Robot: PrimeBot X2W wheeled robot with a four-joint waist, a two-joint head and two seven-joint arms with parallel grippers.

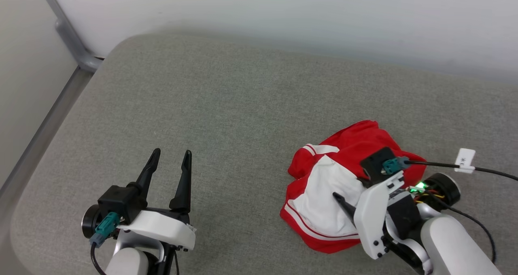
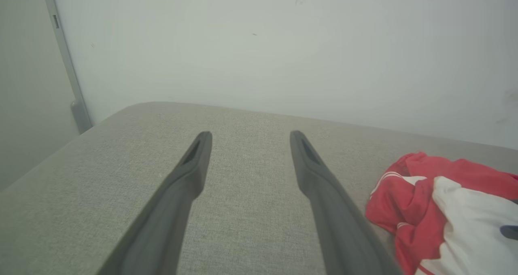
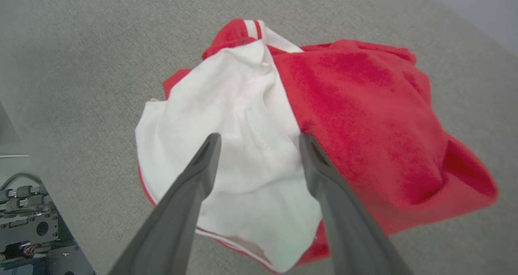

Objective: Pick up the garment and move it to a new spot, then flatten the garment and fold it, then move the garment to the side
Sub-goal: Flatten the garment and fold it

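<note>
Your right gripper (image 3: 259,139) hangs wide open and empty over the crumpled garment (image 3: 356,117), seemingly poised to pinch it, while your left gripper (image 1: 172,152), equally open and empty, hovers well aside.

White shells (image 1: 162,229); black pincer fingers (image 1: 183,178)

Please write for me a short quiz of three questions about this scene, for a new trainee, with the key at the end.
1. True or false: the garment lies flat and spread out on the grey cushion.
2. What lies under the right gripper's fingers? A. bare cushion B. the garment's white part C. a folded towel
3. Fill in: the left gripper's fingers stand ___, with nothing between them.
Key: 1 false, it is crumpled; 2 B; 3 open.
</note>
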